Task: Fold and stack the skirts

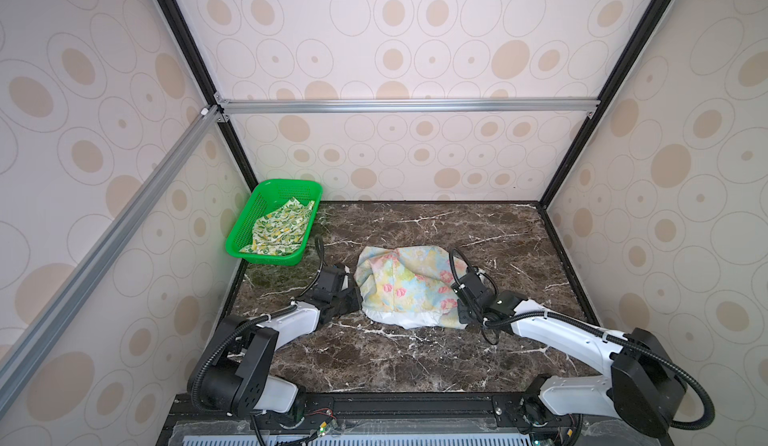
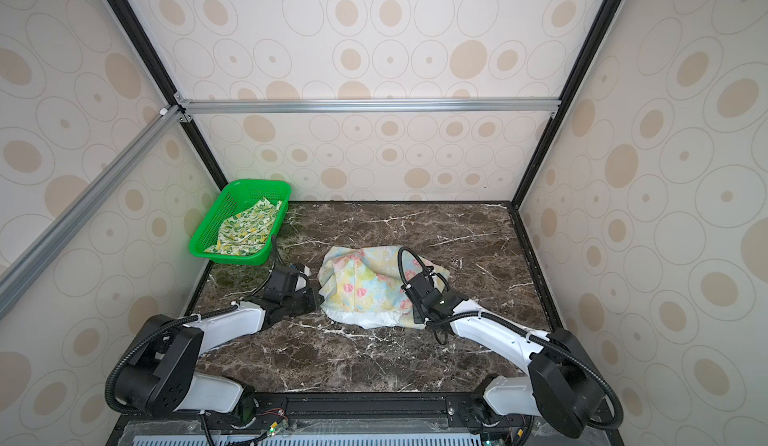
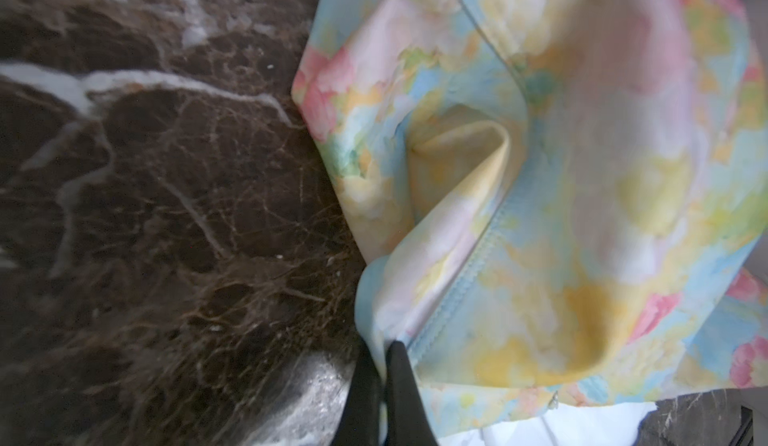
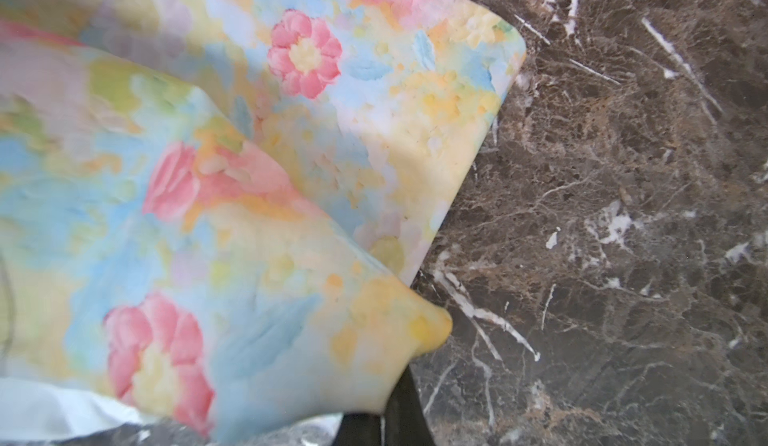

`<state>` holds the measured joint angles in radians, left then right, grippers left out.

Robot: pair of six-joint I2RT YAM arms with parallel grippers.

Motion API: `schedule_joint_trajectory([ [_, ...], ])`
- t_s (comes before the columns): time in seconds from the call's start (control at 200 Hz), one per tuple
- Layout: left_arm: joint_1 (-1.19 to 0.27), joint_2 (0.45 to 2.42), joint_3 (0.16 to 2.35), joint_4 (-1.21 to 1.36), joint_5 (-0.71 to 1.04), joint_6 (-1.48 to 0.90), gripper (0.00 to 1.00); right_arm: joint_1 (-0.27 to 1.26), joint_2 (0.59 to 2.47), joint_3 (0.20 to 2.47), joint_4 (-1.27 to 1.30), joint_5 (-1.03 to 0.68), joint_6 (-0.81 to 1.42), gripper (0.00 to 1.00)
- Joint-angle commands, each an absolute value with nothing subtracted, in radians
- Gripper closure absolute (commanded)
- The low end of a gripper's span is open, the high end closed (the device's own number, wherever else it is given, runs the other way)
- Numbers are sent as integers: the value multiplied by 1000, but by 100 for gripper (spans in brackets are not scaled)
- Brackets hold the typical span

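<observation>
left gripper clamped on floral skirt edge, right gripper clamped opposite; lemon skirt in basket beyond left gripper.

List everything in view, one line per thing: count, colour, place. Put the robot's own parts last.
flowered skirt: one; pastel blue and yellow with pink flowers, white lining at the near edge; crumpled mid-table between the grippers.
lemon skirt: one; cream with yellow lemons and green leaves; inside the basket.
basket: one; green plastic mesh; far left corner of the table.
table: one; dark brown marble with white veins; floor of the booth.
walls: cream with beige ovals; on three sides, on a silver and black frame.
arms: two; white and black; reaching in from the near edge.
left gripper: one; black; shut on the flowered skirt's left edge.
right gripper: one; black; shut on the flowered skirt's near right corner.
</observation>
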<state>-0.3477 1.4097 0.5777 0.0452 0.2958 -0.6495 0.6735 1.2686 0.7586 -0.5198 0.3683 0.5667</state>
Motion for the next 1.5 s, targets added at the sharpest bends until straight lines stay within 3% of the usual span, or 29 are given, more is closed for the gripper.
schedule_joint_trajectory([
  [0.0, -342, 1356, 747, -133, 230, -572, 100, 587, 1193, 874, -600, 214, 560, 100],
  [0.095, -341, 1350, 914, -286, 181, -515, 100, 487, 1189, 1020, -696, 85, 518, 100],
  [0.435, -283, 1458, 1496, -639, 120, -370, 100, 364, 1264, 1572, -937, -52, 437, 100],
  [0.64, -215, 1468, 1666, -743, 128, -330, 100, 258, 1238, 1610, -965, -92, 475, 100],
  [0.775, -210, 1465, 1760, -826, 164, -318, 100, 259, 1237, 1654, -1000, -364, 492, 100],
  [0.895, -196, 1463, 1861, -865, 138, -290, 100, 248, 1192, 1699, -986, -214, 452, 100],
  [0.96, -186, 1489, 1921, -899, 151, -285, 100, 242, 1239, 1777, -1059, -254, 425, 100],
  [1.095, -183, 1484, 1873, -896, 165, -297, 100, 235, 1259, 1757, -1068, -298, 463, 100],
  [1.18, -181, 1447, 1820, -857, 166, -318, 100, 235, 1249, 1760, -1043, -460, 485, 100],
  [1.31, -153, 1400, 1744, -792, 160, -331, 100, 205, 1214, 1746, -1053, -331, 459, 100],
  [1.496, -145, 1377, 1678, -784, 204, -365, 100, 204, 1229, 1656, -1064, -663, 492, 100],
])
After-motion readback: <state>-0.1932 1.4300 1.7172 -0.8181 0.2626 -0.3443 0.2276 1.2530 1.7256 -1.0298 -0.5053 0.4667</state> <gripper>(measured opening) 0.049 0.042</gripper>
